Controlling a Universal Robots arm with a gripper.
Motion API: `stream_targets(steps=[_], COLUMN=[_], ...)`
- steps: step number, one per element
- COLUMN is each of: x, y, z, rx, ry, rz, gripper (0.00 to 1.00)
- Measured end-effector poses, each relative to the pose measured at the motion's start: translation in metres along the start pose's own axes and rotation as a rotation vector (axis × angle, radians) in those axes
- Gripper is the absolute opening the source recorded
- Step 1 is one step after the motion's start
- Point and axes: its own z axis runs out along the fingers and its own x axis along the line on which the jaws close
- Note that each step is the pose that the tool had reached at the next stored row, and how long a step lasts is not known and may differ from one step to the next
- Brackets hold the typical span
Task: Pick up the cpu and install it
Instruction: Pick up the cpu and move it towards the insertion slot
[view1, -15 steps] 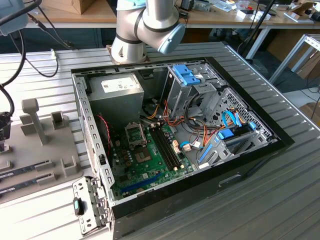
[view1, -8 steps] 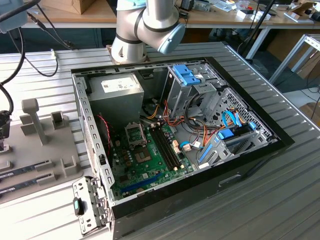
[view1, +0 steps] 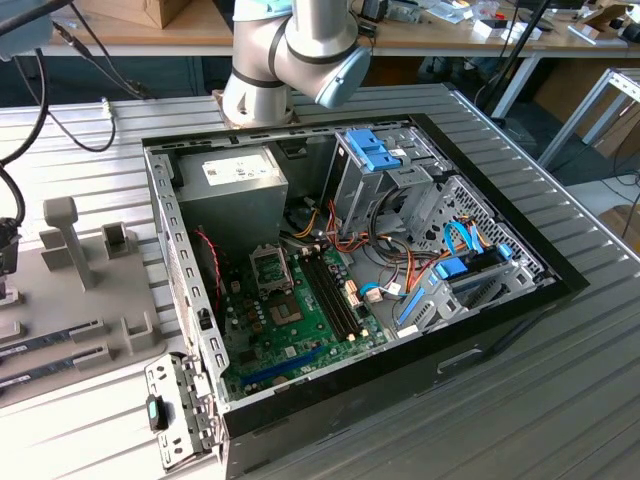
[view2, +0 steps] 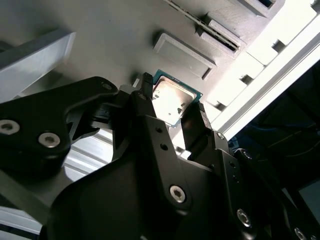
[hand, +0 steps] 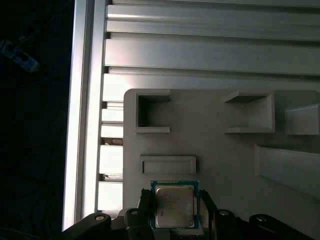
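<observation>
The cpu (hand: 174, 209), a small square chip with a silvery top and green rim, lies flat against the grey fixture tray (hand: 220, 150) beside a low rectangular block (hand: 167, 164). My gripper (hand: 175, 201) stands over it with one black finger touching each of two opposite edges, shut on the chip. In the second wrist view the same cpu (view2: 172, 100) sits between the two fingertips (view2: 146, 87) of the gripper (view2: 173, 96). In the exterior view the open computer case holds the green motherboard (view1: 290, 325) with its cpu socket (view1: 270, 268).
The grey fixture tray (view1: 90, 300) with upright posts lies at the exterior view's left, on the slatted aluminium table (view1: 560, 380). The case (view1: 380, 250) holds a power supply (view1: 235, 175), dark memory sticks (view1: 330, 290), cables and blue drive brackets. The arm's base (view1: 290, 50) stands behind the case.
</observation>
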Motion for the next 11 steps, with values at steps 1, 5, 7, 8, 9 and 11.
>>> stream_targets(steps=[1, 5, 7, 8, 9, 11], x=[0.0000, -0.0001, -0.0001, -0.0001, -0.0001, -0.0002], y=[0.0000, 0.0002, 0.0002, 0.0002, 0.0002, 0.0003], z=[-0.0005, -0.0029, -0.0040, -0.0046, -0.0050, -0.0062], rx=[0.0000, 0.0000, 0.0000, -0.0001, 0.0000, 0.0000], ry=[-0.0001, -0.0002, -0.0001, -0.0001, -0.0001, -0.0001], rz=[0.000, 0.000, 0.000, 0.000, 0.000, 0.000], gripper=[0.47, 0.47, 0.47, 0.47, 0.47, 0.47])
